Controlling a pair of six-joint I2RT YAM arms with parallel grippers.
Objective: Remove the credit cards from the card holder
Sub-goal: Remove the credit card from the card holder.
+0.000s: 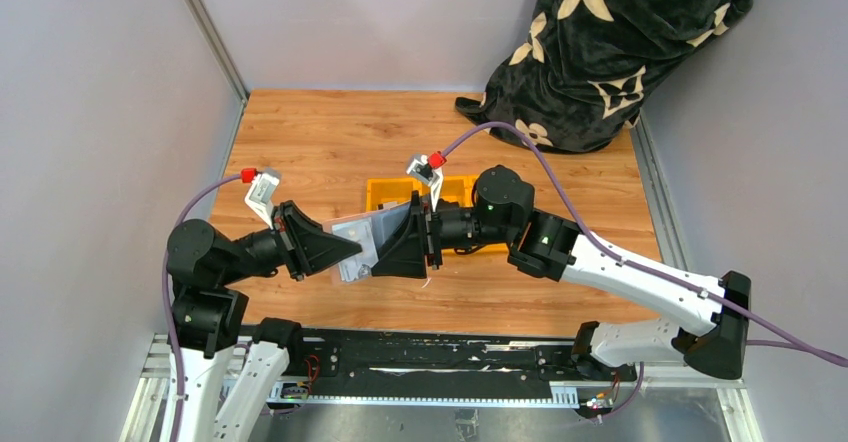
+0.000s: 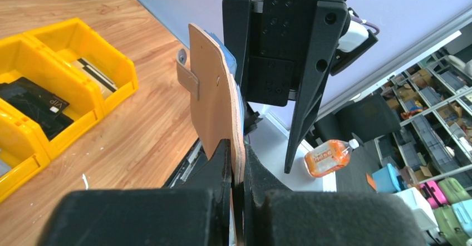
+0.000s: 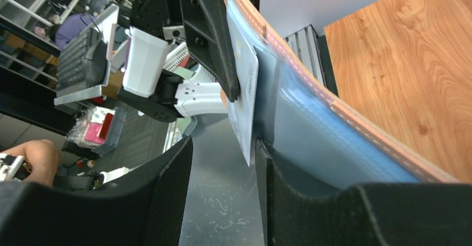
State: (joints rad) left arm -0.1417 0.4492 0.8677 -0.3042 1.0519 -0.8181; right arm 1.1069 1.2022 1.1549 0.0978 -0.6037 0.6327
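The card holder [image 1: 367, 234] is held up edge-on between my two grippers above the table's near middle. Its tan outside [image 2: 212, 96] and closing tab [image 2: 187, 79] show in the left wrist view, its grey-blue slotted inside [image 3: 334, 140] in the right wrist view. My left gripper [image 1: 348, 253] is shut on the holder's edge [image 2: 238, 165]. A whitish credit card [image 3: 244, 90] sticks partway out of a slot. My right gripper [image 3: 222, 143] is open, and the card's lower corner hangs between its fingers, close against the right finger [image 3: 270, 171]. It faces the left gripper in the top view [image 1: 388, 256].
Several yellow bins [image 1: 400, 194] stand just behind the grippers; one holds dark cards [image 2: 33, 98]. A black floral cloth [image 1: 620, 42] is heaped at the back right corner. Grey walls close in the left and right sides.
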